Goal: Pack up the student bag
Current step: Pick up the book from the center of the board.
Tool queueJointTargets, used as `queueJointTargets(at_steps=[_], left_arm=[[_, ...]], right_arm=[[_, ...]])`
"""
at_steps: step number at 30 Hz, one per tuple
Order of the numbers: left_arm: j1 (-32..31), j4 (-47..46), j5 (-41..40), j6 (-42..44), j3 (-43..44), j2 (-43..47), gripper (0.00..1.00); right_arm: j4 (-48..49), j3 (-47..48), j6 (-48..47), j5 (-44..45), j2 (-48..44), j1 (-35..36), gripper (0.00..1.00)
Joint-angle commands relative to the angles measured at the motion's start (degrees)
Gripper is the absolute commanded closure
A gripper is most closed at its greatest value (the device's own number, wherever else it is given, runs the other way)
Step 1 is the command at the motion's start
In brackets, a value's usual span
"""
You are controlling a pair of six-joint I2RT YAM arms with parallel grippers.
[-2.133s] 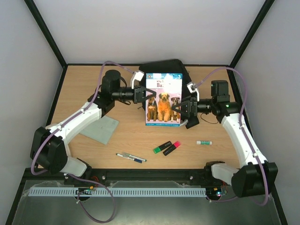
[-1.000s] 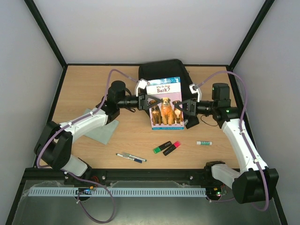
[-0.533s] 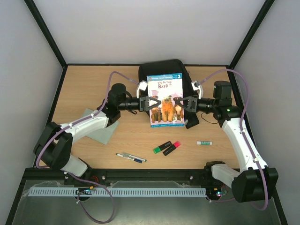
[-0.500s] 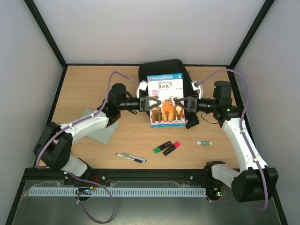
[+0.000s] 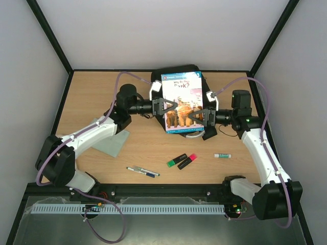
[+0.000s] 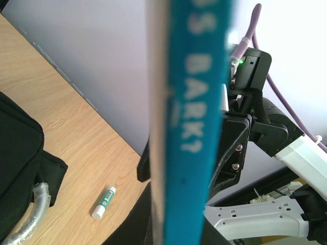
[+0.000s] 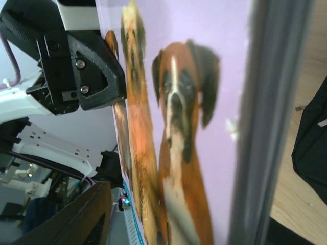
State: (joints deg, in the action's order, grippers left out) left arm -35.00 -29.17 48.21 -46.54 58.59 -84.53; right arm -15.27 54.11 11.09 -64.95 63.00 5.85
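Our student bag (image 5: 173, 69) sits mid far edge of the worktop (image 5: 102, 92). The dog book (image 5: 183, 99) is over it, with the left end effector (image 5: 168, 106) clamped on its left edge. The right end effector (image 5: 196, 117) is at the lower right, and we can't tell its grip.

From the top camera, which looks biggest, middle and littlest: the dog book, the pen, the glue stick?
1. Dog book, though it is held up nearer the camera.
2. Pen.
3. Glue stick.
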Motion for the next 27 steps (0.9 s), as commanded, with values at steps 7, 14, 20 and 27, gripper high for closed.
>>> queueJointTargets(at_steps=[7,14,20,27], left_arm=[[0.6,9.3,-2.0,7.2,5.5,-0.4,0.97],[0.5,11.7,-2.6,9.3,6.3,-1.4,0.97],[-0.9,26.8,-16.9,18.3,10.6,-4.0,0.39],[-9.5,40.5,-35.1,33.0,18.4,-12.9,0.01]], right_arm=[[0.7,0.2,4.1,1.9,-4.9,-0.2,0.78],[0.3,0.6,5.8,13.8,-5.4,-0.3,0.99],[-1.6,2.7,4.5,29.2,-5.0,-4.8,0.99],[-2.1,0.3,1.3,45.3,-7.3,-11.9,0.99]])
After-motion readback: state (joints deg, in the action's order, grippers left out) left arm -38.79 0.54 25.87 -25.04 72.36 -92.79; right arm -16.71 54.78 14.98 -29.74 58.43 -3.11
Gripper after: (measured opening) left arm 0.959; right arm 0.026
